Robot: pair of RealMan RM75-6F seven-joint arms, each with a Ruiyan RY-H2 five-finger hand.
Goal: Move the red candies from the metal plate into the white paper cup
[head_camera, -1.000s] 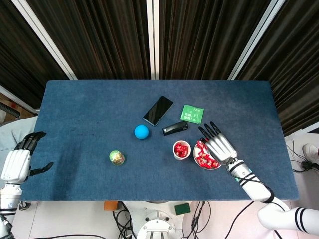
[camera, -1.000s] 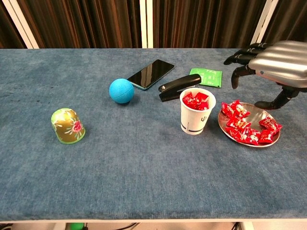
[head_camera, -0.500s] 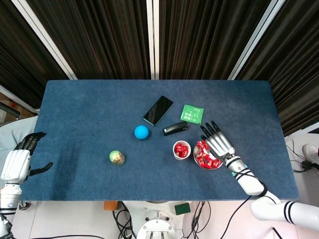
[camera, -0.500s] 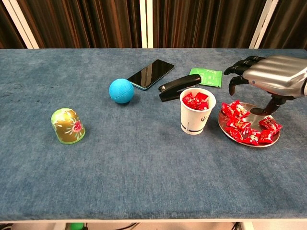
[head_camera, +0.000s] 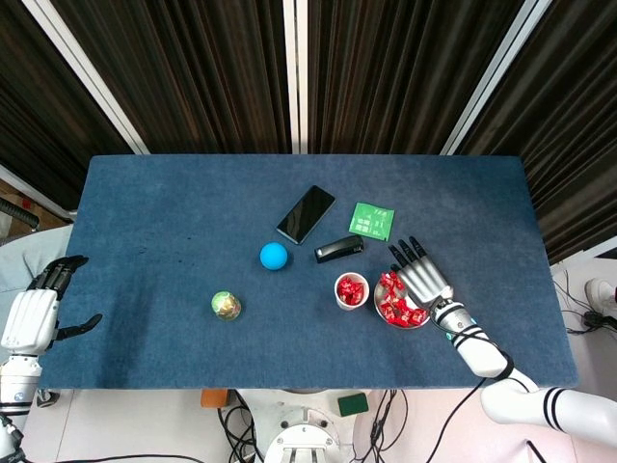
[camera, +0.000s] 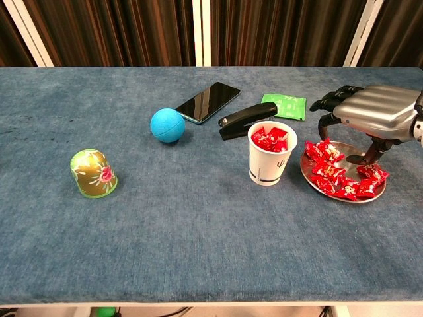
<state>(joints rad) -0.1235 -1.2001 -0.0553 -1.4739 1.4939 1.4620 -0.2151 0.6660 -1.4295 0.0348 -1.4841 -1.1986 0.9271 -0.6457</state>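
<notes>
Dark ribbed curtains hang in front of us, and below them the blue worktop (head_camera: 145, 212) carries everything we are watching. We take the white paper cup (camera: 271, 156) as our landmark: it stands upright with several red candies already showing inside its rim. Just beside the cup, on the side of our right arm, sits the metal plate (camera: 312, 181), and the red candies (camera: 337, 175) lie scattered across it. Our right hand (camera: 374, 113) hangs over the plate's far edge, palm down, fingers spread and curled downward, thumb tip dipping near the candies; we cannot tell whether it touches one, and nothing is pinched that we can see. Beyond the cup lies a black stapler (camera: 246, 119), with a green packet (camera: 285, 105) next to it and a black phone (camera: 208, 102) further along. A blue ball (camera: 167, 125) rests away from the cup towards our left arm, and a green and gold domed toy (camera: 92, 173) sits further still. Our left hand (head_camera: 37, 311) stays out past the worktop's edge, fingers apart, holding nothing.
</notes>
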